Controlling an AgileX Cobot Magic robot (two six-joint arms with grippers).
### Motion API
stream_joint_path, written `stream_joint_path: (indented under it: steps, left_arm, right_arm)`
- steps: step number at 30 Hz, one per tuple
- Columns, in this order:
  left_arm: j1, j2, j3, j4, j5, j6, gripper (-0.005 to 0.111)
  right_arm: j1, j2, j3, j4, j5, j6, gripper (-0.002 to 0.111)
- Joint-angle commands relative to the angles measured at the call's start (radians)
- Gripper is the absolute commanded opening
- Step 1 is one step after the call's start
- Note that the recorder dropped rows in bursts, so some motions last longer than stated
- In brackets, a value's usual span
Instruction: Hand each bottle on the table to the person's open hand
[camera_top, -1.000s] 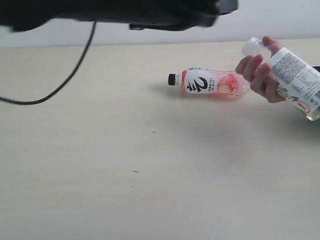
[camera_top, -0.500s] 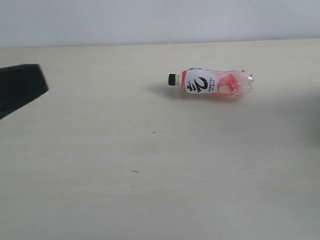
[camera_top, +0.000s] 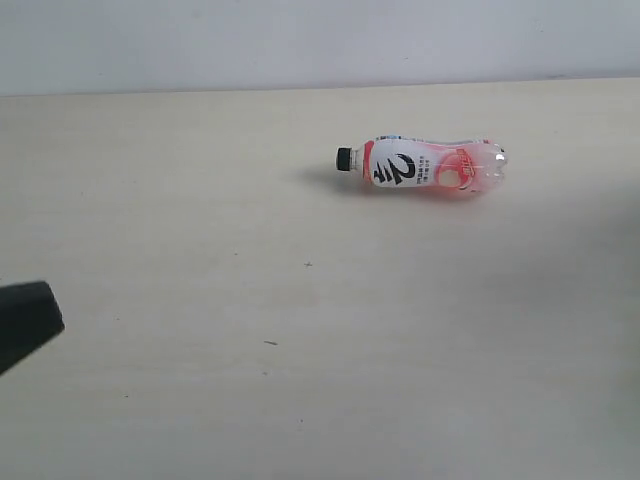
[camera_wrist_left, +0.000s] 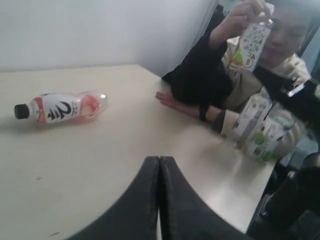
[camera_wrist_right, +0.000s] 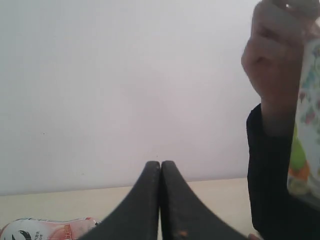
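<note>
One pink bottle (camera_top: 420, 168) with a black cap and a black "2" lies on its side on the beige table (camera_top: 300, 380), cap to the left. The left wrist view shows the same bottle (camera_wrist_left: 60, 106), far from my left gripper (camera_wrist_left: 159, 159), which is shut and empty above the table. My right gripper (camera_wrist_right: 160, 163) is also shut and empty, held up facing the wall. The person holds a white-labelled bottle (camera_wrist_left: 252, 42) up in one hand (camera_wrist_right: 272, 60); the other hand (camera_wrist_left: 172, 100) rests on the table.
A dark part of the left arm (camera_top: 25, 320) shows at the exterior view's lower left edge. More white-and-green bottles (camera_wrist_left: 257, 127) stand by the person at the table's edge. The person's dark sleeve (camera_wrist_left: 200, 80) leans on the table.
The person's hand with the white-labelled bottle has left the exterior view. The dark arm has swung from the top of that view down to its lower left edge. The pink bottle has not moved.
</note>
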Motion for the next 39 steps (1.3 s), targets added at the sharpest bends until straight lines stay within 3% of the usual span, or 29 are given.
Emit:
stream_joint_path:
  steps: [1,9,11,14,17,36,39]
  left_arm:
    - [-0.003,-0.004,0.098,0.005,-0.033,0.067,0.0]
    - [-0.005,-0.004,0.197,0.005,-0.033,0.086,0.0]
    - [0.052,-0.053,0.197,0.005,0.009,0.086,0.0]
    - [0.209,-0.27,0.197,0.005,0.089,0.086,0.0]
    - [0.294,-0.399,0.197,0.005,0.092,0.086,0.0]
    - [0.314,-0.399,0.197,0.005,0.096,0.086,0.0]
    - [0.351,-0.399,0.197,0.005,0.096,0.086,0.0]
  right_arm:
    - [-0.005,-0.005,0.004,-0.004,-0.002,-0.003,0.0]
    - [-0.005,-0.005,0.004,-0.004,-0.002,-0.003,0.0]
    - [-0.005,-0.005,0.004,-0.004,-0.002,-0.003,0.0]
    - [-0.005,-0.005,0.004,-0.004,-0.002,-0.003,0.0]
    - [-0.005,-0.005,0.004,-0.004,-0.002,-0.003,0.0]
    - [-0.005,-0.005,0.004,-0.006,-0.002,-0.003,0.0]
    - [-0.005,-0.005,0.004,-0.006,-0.002,-0.003,0.0]
